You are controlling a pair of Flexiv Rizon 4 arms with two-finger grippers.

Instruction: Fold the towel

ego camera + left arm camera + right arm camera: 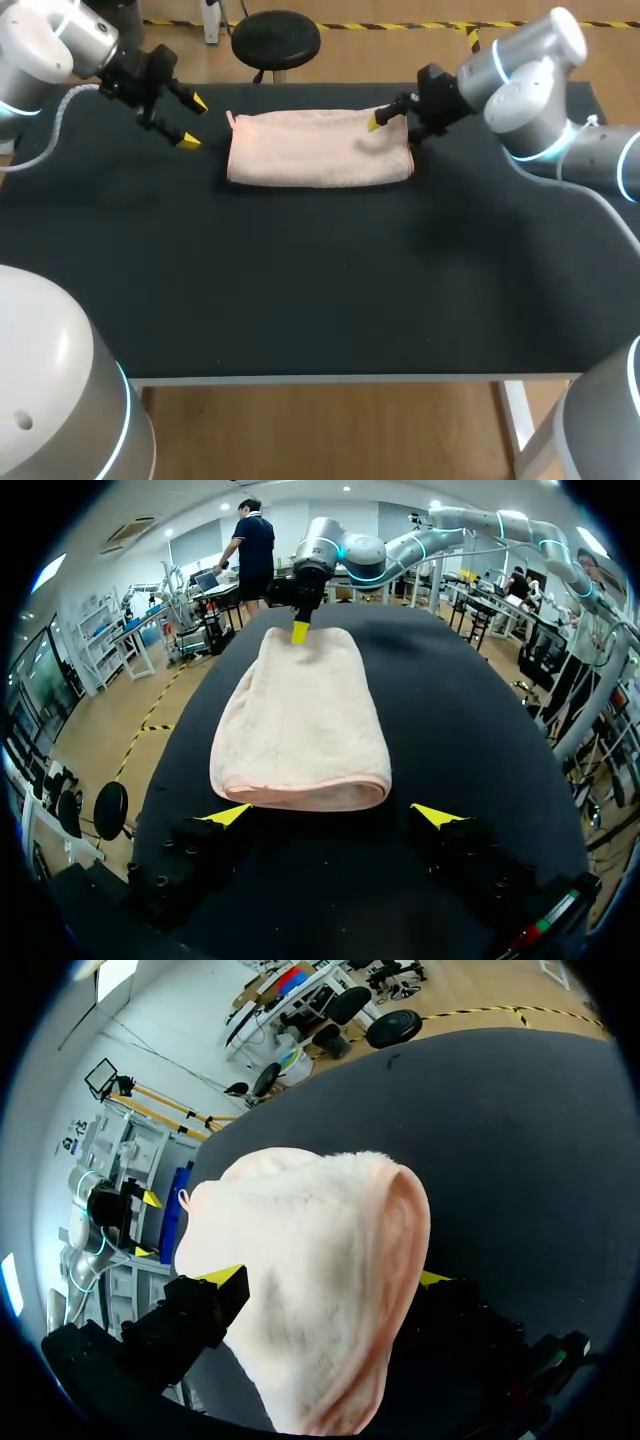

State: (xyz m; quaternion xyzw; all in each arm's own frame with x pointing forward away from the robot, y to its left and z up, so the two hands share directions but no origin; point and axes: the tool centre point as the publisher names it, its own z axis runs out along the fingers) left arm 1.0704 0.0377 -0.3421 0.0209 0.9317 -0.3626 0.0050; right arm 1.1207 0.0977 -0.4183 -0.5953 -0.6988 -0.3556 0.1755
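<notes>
**Doubled towel at the far side of the bench, one end between wide jaws**

The pink towel (318, 150) is seen lying flat on the dark bench (300, 300), toward its far edge. It is doubled into a long rectangle, with a rounded fold along one long side. Its right end is taken in between the right jaws, which are spread wide, and a firm pinch from both sides is not shown. The left jaws are spread just as wide and are set just off the towel's left end, apart from the cloth.

Several faults can be expected from here. If only the upper layer is caught when the right jaws are closed, the layers could be peeled apart and the existing fold undone. If the right end is carried over while the left end is left free, the cloth could be dragged along the bench or laid askew. A shallow hold on such soft cloth could also be lost partway.

In the head view only one yellow tip of the right jaws is shown, and the other is hidden. The number of layers cannot be counted. How close the right jaws are to the bench is masked by the towel.
</notes>
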